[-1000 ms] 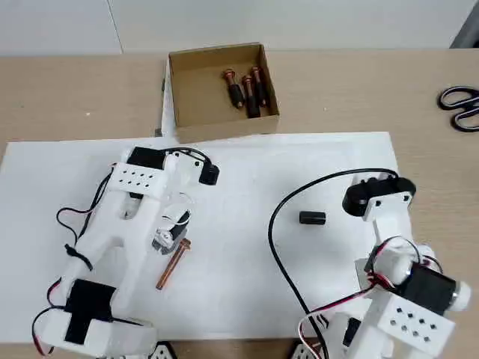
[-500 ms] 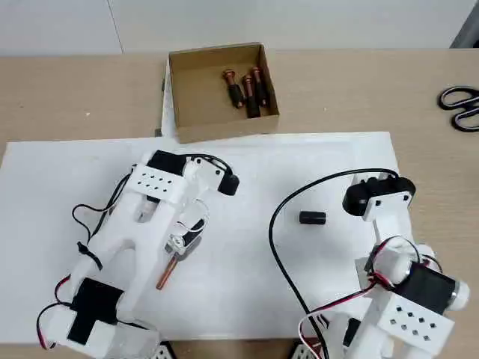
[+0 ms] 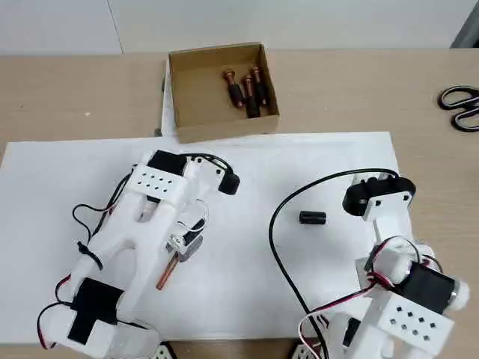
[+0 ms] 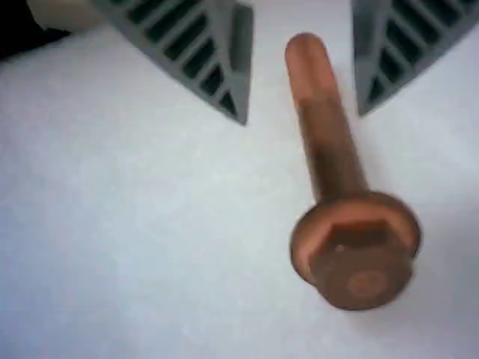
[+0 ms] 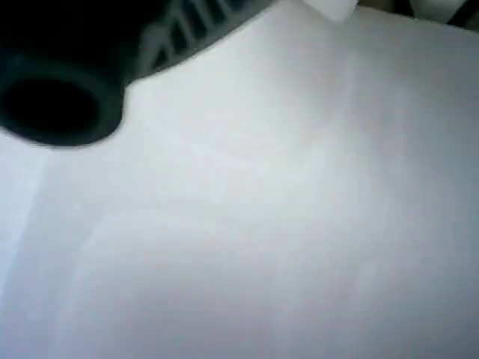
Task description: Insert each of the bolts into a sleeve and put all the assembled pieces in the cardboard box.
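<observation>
A copper bolt lies on the white paper. My left gripper is low over its shaft end. In the left wrist view the bolt lies between the two grey fingers of the open left gripper, its hex head toward the camera. A black sleeve lies on the paper mid-right, and my right gripper sits just to its right. Another sleeve's open end faces the right wrist camera. The cardboard box at the back holds three assembled pieces.
White paper covers the near table. Black scissors lie at the far right on the wood. A black cable loops from the right arm across the paper near the sleeve.
My left arm has swung right and its gripper has come down over the bolt's shaft; in the last half second it barely shifted. The right arm and the sleeve have stayed put.
</observation>
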Action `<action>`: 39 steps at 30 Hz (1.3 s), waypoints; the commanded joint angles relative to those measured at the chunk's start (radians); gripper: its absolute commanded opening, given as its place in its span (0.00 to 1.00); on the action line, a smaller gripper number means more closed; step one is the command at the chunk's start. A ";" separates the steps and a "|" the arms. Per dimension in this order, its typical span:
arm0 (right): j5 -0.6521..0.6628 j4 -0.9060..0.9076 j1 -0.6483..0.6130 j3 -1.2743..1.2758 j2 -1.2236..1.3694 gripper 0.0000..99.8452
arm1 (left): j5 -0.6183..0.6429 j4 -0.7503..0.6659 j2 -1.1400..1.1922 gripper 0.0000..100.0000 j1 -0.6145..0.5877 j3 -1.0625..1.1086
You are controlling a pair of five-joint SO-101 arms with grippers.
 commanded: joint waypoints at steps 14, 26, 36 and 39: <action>0.009 -0.018 0.004 -0.006 -0.012 0.00 | -0.005 -0.095 -0.003 0.09 -0.021 0.056; 0.011 -0.018 0.004 -0.006 -0.013 0.00 | -0.040 -0.178 -0.003 0.09 -0.057 0.134; 0.011 -0.018 0.004 -0.006 -0.013 0.00 | -0.040 -0.204 0.002 0.09 -0.048 0.143; 0.011 -0.018 0.004 -0.006 -0.013 0.00 | -0.040 -0.222 0.061 0.09 -0.048 0.151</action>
